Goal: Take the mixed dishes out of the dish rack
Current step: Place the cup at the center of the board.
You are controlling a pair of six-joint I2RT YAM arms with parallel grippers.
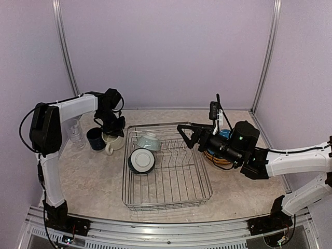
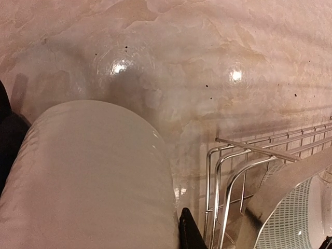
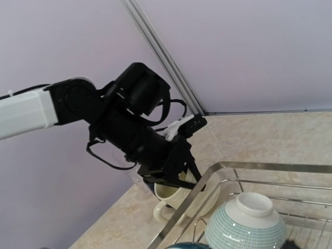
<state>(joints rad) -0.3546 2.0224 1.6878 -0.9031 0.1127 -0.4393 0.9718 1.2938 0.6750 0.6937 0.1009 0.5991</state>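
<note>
The cream mug (image 1: 113,142) stands on the table just left of the dish rack (image 1: 171,193). My left gripper (image 1: 111,129) pinches the mug's wall (image 2: 88,176) from above. The right wrist view shows that gripper (image 3: 174,179) on the mug (image 3: 176,194). In the rack, a pale teal bowl (image 1: 149,141) sits upside down and a second bowl (image 1: 141,161) leans on its side. My right gripper (image 1: 184,136) is open and empty above the rack's far right part. The upside-down bowl (image 3: 246,225) lies to the left of it.
A navy mug (image 1: 95,139) and a clear glass (image 1: 75,133) stand left of the cream mug. Blue and yellow plates (image 1: 224,134) are stacked right of the rack, under my right arm. The rack's upright prongs (image 1: 179,151) run along its middle.
</note>
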